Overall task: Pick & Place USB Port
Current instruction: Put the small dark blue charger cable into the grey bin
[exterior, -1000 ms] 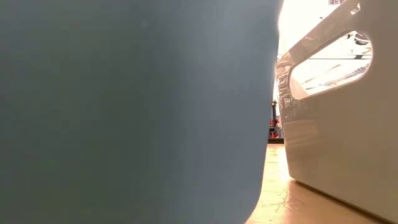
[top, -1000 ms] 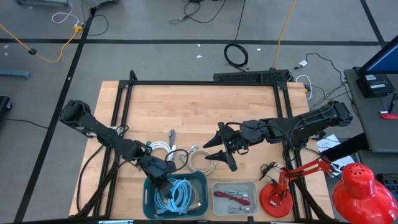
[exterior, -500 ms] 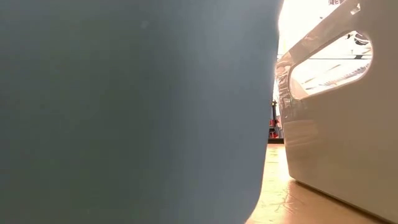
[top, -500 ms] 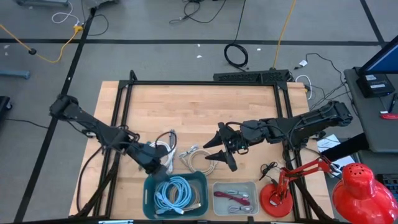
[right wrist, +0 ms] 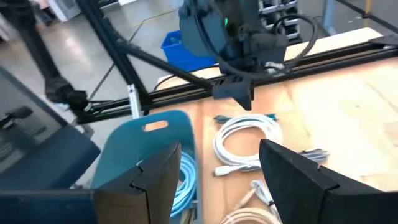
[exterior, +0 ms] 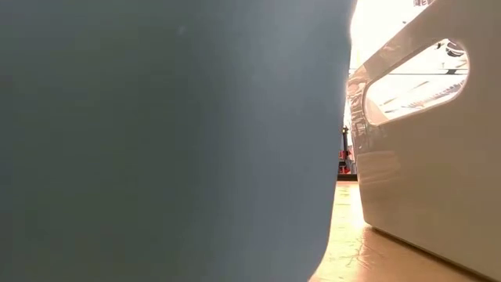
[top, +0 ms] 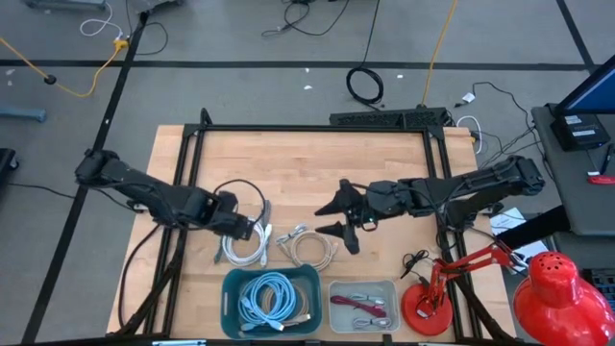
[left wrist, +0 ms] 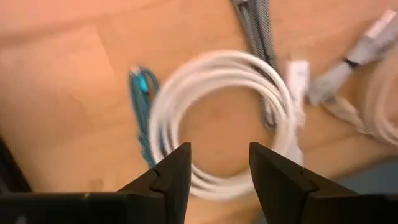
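Cables lie along the near part of the wooden surface: a white coil on the left and a beige coil beside it. Just below them stand a teal bin holding a pale blue cable, and a grey tray holding reddish USB pieces.

From overhead, the left tool sits at the upper edge of the white coil, though its fingers cannot be made out there. The left wrist view settles it: the two dark fingers stand apart, released, framing the white coil with nothing between them, and a small teal connector lies next to the coil.

The right tool hovers over the middle of the surface above the beige coil, its fingers spread wide and empty. Its wrist view alone shows the left tool head-on above the white coil.

The low view is blocked by the teal bin wall and the pale tray.
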You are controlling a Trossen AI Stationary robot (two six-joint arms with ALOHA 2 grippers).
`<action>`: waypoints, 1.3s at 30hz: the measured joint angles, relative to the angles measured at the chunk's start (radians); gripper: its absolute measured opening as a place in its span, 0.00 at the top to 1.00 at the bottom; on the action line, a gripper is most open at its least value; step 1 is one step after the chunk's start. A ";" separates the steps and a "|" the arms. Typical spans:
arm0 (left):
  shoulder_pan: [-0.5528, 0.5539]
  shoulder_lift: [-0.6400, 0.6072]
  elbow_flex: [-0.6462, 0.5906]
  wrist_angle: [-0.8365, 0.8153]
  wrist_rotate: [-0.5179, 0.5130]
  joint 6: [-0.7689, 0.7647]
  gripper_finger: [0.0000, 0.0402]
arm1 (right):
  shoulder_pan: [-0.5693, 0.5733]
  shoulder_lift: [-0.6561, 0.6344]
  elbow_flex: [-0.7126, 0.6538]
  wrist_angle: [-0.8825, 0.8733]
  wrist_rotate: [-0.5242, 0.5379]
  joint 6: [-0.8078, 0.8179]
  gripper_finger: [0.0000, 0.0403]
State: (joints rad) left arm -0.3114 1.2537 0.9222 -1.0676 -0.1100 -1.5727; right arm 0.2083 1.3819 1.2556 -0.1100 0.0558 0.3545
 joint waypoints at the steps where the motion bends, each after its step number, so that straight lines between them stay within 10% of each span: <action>1: 0.013 0.011 0.000 0.000 -0.003 0.034 0.60 | -0.009 0.000 0.000 0.000 -0.001 0.000 0.47; 15: 0.111 0.056 0.001 0.021 -0.131 0.290 0.60 | -0.090 0.000 0.000 -0.068 -0.005 -0.091 0.47; 23: 0.287 0.056 -0.022 -0.117 0.046 0.238 0.60 | -0.138 0.000 0.000 -0.068 -0.007 -0.104 0.47; 39: 0.256 0.056 -0.224 0.090 0.192 0.151 0.60 | -0.135 0.000 0.000 -0.113 -0.061 -0.105 0.47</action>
State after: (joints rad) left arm -0.0553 1.3094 0.6984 -0.9775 0.0823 -1.4218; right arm 0.0738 1.3823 1.2556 -0.2230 -0.0048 0.2493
